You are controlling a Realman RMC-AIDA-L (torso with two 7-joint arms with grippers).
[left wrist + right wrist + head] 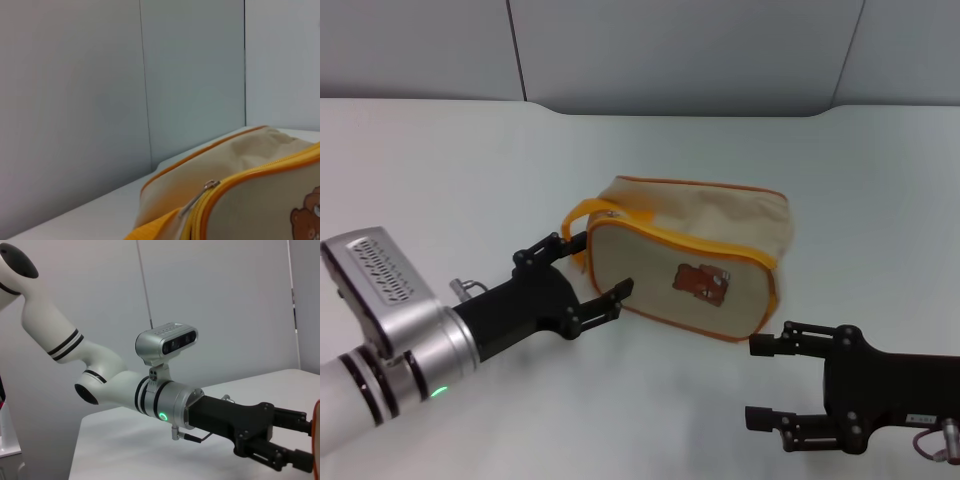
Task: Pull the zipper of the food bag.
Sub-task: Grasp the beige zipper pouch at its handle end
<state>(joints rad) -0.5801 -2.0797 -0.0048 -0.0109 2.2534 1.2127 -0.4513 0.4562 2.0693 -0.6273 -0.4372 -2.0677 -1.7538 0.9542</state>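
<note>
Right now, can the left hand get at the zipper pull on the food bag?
Probably yes. The left hand is open at the food bag's handle end, and the silver zipper pull lies close ahead of it with nothing between. The right hand waits apart.

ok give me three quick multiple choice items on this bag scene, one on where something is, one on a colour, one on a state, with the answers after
1. Where is the left gripper?
A. at the food bag's handle end
B. parked at the far wall
C. on top of the bag

2. What colour is the piping around the bag?
A. blue
B. orange
C. black

3. How do the right gripper's jaws stand?
A. shut on the bear patch
B. open, holding nothing
C. shut on the zipper

Answers:
1. A: the head view shows its jaws spread around the end with the orange loop.
2. B: orange trim runs along every bag edge.
3. B: the head view shows its jaws apart, just short of the bag's near corner.
</note>
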